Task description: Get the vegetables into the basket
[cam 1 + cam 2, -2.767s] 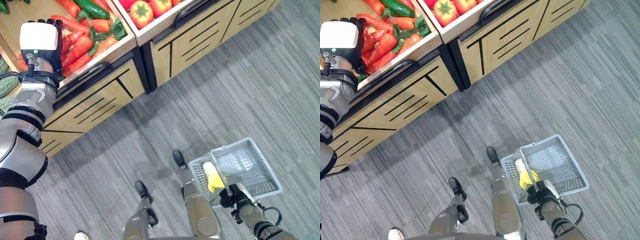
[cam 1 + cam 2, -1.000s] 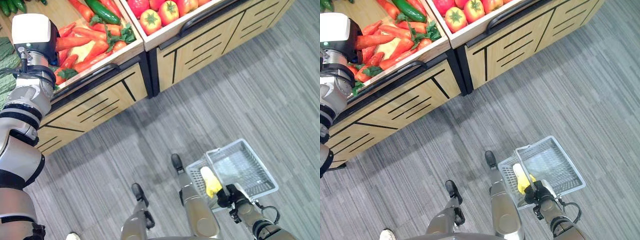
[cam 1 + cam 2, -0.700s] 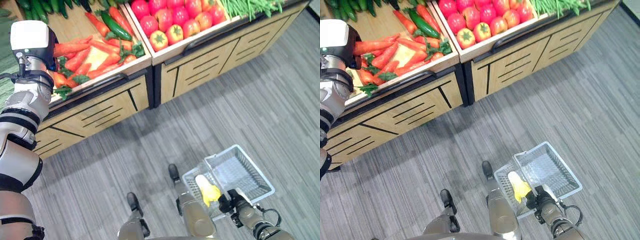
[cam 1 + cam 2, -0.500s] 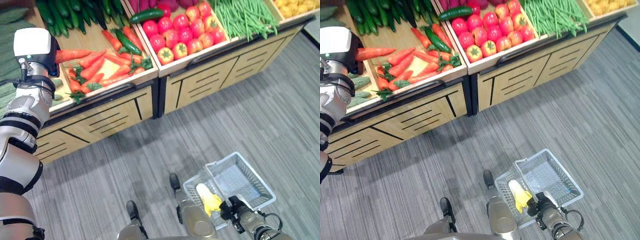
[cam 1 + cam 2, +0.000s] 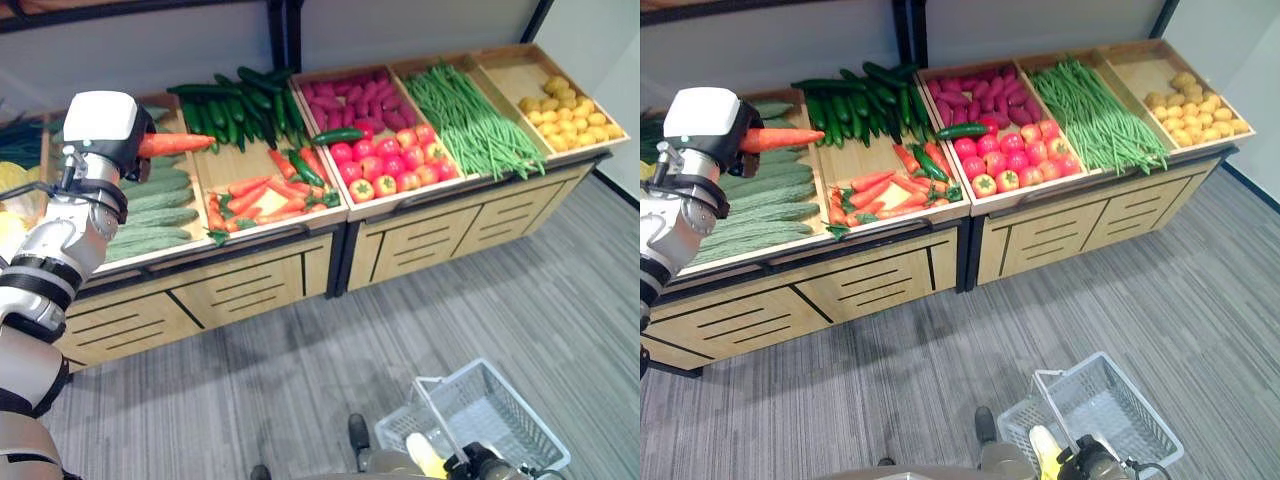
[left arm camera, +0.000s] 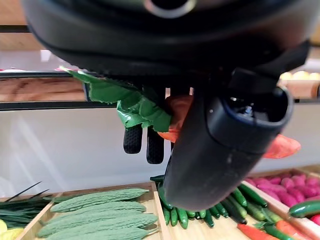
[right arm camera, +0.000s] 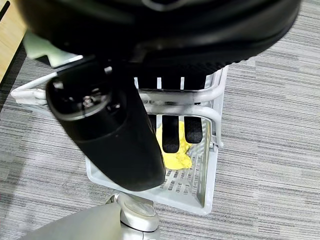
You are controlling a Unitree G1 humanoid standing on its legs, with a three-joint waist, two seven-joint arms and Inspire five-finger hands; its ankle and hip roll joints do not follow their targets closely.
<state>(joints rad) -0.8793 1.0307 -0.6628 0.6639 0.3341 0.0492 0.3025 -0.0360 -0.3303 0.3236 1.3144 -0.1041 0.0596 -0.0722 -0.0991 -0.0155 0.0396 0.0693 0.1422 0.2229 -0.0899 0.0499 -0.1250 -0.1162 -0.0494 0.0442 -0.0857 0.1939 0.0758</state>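
My left hand [image 5: 98, 128] is raised over the left end of the wooden vegetable stand [image 5: 250, 285] and is shut on an orange carrot [image 5: 176, 145] that sticks out sideways. In the left wrist view the carrot [image 6: 283, 146] and its green leaves [image 6: 131, 102] show behind the thumb [image 6: 220, 145]. Low at the right, my right hand [image 5: 476, 465] is curled round the handle [image 7: 175, 95] of a pale plastic basket [image 5: 520, 425] held just above the floor. A yellow vegetable [image 7: 173, 151] lies in the basket.
The stand holds bins of bitter gourds [image 5: 150, 215], dark cucumbers [image 5: 235, 110], carrots [image 5: 262, 195], tomatoes [image 5: 385, 165], purple roots [image 5: 350, 98], green beans [image 5: 465, 120] and yellow produce [image 5: 560, 110]. Grey striped floor [image 5: 300, 380] lies between stand and basket.
My left hand came up out of the carrot bin with one carrot in its grip. The camera has tilted up, bringing the whole stand into view. The basket stays held at the right.
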